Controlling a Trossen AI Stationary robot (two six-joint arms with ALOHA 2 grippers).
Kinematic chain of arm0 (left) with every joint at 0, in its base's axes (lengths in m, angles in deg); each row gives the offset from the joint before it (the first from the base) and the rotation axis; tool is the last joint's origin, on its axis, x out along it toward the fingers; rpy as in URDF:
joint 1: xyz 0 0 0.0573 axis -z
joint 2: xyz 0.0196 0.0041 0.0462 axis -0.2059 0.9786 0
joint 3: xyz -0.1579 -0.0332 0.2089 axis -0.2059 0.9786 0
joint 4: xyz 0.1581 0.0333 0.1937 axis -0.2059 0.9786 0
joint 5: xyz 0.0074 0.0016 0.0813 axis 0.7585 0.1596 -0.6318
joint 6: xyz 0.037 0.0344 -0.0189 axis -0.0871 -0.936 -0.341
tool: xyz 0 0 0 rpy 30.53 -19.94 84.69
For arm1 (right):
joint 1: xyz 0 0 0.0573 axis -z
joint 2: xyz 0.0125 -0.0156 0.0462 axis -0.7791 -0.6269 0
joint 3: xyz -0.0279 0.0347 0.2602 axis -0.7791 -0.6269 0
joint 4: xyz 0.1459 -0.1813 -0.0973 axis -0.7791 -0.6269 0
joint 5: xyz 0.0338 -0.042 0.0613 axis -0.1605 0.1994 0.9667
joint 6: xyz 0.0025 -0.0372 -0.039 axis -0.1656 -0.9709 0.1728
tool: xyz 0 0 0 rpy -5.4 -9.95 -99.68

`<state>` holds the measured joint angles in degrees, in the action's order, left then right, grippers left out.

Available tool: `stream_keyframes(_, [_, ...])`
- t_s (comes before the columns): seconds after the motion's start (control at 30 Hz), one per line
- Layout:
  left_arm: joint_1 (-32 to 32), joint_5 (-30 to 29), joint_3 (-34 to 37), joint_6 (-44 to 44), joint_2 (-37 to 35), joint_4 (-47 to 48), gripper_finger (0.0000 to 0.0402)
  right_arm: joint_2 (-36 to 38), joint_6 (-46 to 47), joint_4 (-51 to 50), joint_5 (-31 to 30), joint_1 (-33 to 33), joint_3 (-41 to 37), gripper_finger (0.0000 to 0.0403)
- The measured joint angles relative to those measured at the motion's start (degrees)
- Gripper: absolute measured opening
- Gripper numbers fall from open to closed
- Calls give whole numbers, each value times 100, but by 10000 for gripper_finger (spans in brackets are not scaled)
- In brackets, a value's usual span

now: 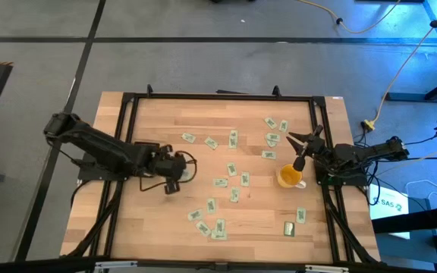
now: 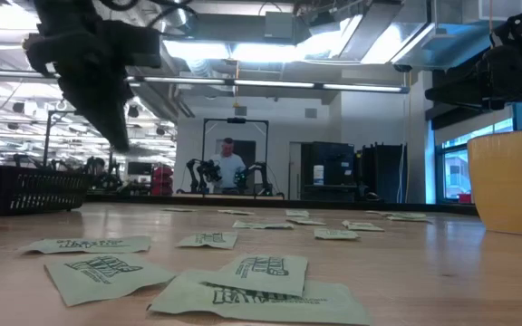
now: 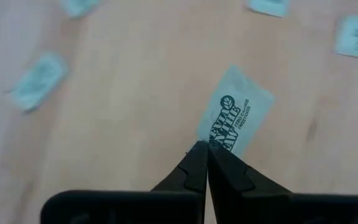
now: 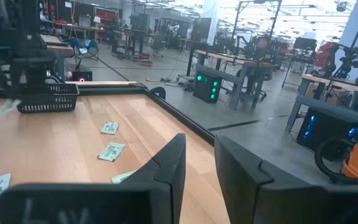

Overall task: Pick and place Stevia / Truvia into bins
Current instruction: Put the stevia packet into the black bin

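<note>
While the right gripper (image 1: 297, 139) waits at the table's (image 1: 165, 220) right edge above a yellow cup (image 1: 289, 177), fingers (image 4: 166, 163) a narrow gap apart and empty, the left gripper (image 3: 205, 149) hangs near the black bin (image 1: 179, 168), left of centre. Its fingers are pressed together at the tips on one end of a sachet (image 3: 234, 118), seen in the left wrist view. Other sachets (image 1: 233, 138) lie scattered over the table's middle, right and near side. The low view shows a person (image 2: 229, 165) in the room beyond.
</note>
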<state>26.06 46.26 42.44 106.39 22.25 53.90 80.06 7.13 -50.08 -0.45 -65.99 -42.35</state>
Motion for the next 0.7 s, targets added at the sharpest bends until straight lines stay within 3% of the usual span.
stream_keyframes(0.13, [-149,-619,-3,932,-410,763,4,-2,0,2,0,0,0,90])
stream_keyframes(0.3, [-355,-860,-3,2794,-648,1964,3,-1,-2,0,0,0,0,90])
stream_keyframes(0.5, [-500,-691,73,4272,-663,3000,6,0,-7,2,0,1,1,90])
stream_keyframes(0.7, [-599,-247,491,4890,-664,3152,4,0,-10,1,0,0,0,90])
